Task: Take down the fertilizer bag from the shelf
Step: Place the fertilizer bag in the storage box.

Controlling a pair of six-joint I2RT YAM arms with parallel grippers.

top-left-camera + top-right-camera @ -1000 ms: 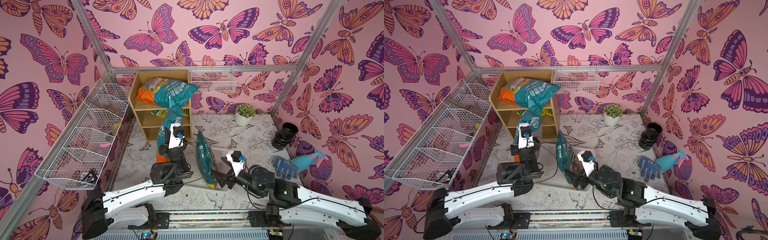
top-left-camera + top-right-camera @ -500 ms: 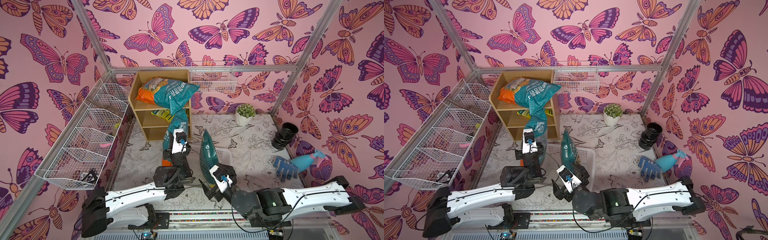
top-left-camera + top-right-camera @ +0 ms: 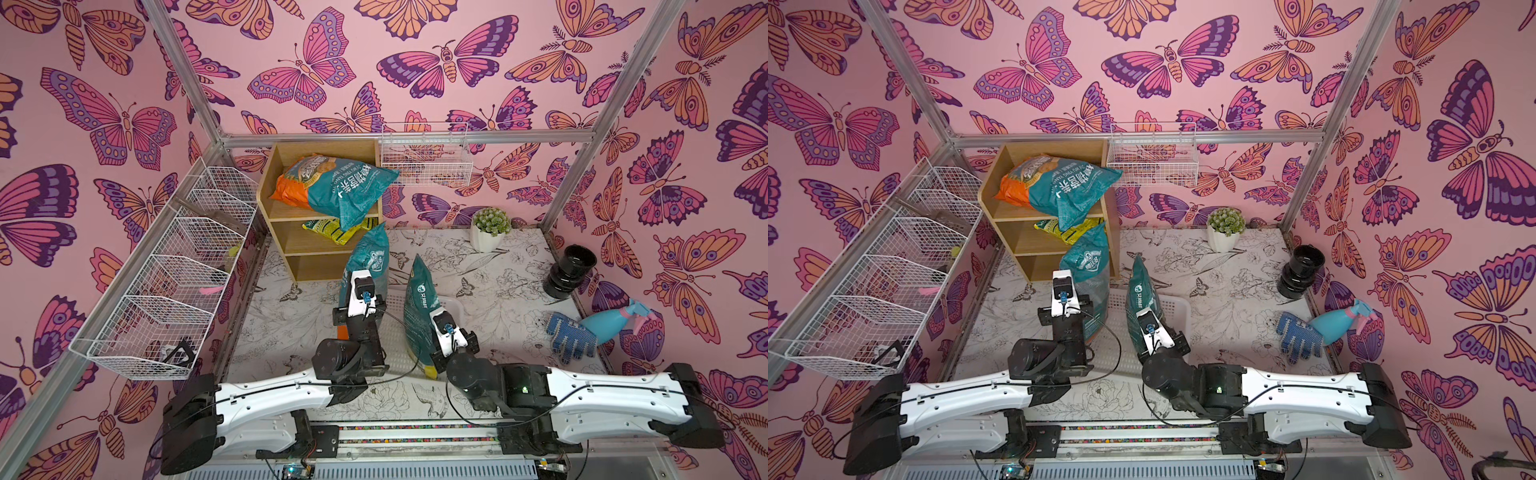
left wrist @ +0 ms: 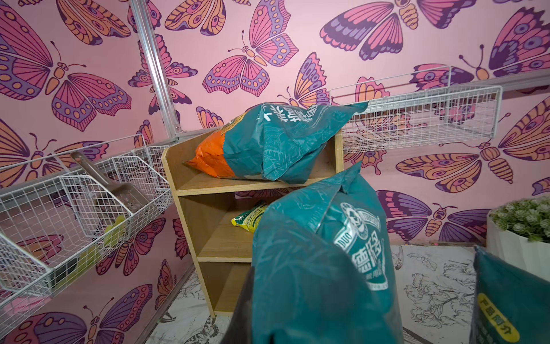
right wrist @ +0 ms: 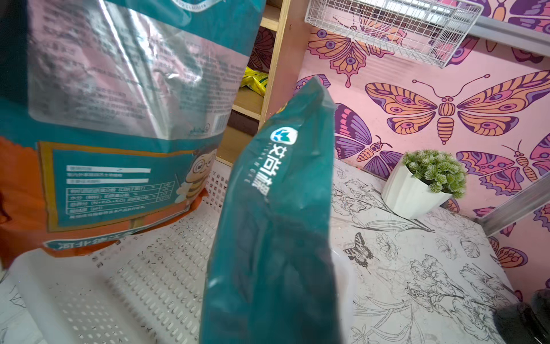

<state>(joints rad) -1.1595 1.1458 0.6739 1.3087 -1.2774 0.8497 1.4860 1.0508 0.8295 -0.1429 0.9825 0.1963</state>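
- Right gripper (image 3: 434,316), open a moment ago, is clenching at the dark green bag (image 3: 417,291) mid-frame; hold unconfirmed.
- Left gripper (image 3: 363,279) is grasping the fertilizer bag (image 3: 370,253), already off the shelf (image 3: 291,245).

Bright, even overhead light; floor shadows are soft and faint. In the right wrist view the clear window of the orange bag (image 5: 119,74), left of the right gripper (image 3: 432,332), glares white. The dark bag (image 5: 268,238) straight ahead of it is reasonably sharp. Both wrist views bow the baskets (image 4: 89,190) near their edges.
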